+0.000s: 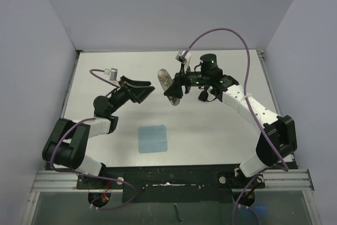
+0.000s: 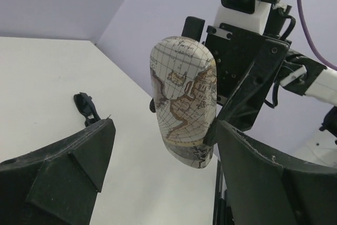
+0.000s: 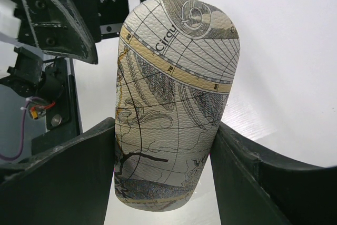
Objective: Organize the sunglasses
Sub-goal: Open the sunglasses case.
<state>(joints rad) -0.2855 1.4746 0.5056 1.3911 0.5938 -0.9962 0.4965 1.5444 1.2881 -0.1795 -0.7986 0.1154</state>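
R gripper (image 1: 176, 85) (image 3: 166, 130) clamped on the oblong map-print case (image 1: 168, 85) (image 2: 184, 101) (image 3: 176, 98), one finger (image 3: 68, 177) on each long side, both touching it; case held lengthwise, tilted, one end toward the far wall; its lower end hangs clear of the table (image 1: 210, 130). L gripper (image 1: 149, 90) (image 2: 166, 125) faces the case from the left w/ jaws wide apart and nothing betw. them; its fingers (image 2: 68, 156) frame the case in the L wrist view but stay apart from it. Sunglasses (image 2: 84, 106) (image 1: 202, 97) lie on the table just right of the case, near the R gripper's wrist and partly under the R arm (image 1: 247, 104); small, all black, seen only as a thin dark shape, so folded or open cannot be told. In the way: the case and R gripper stand betw. the L gripper and the sunglasses; the R arm overhangs them from above. Light blue square cloth (image 1: 153, 138) lies flat on the near-centre of the table, well apart from the case, the sunglasses and both grippers. Purple cables (image 1: 221, 32) loop from each wrist, the R one arching high over the far side of the table. Count: 2 arms, 2 grippers, 2 cables, 1 case, 1 pr sunglasses, 1 cloth.
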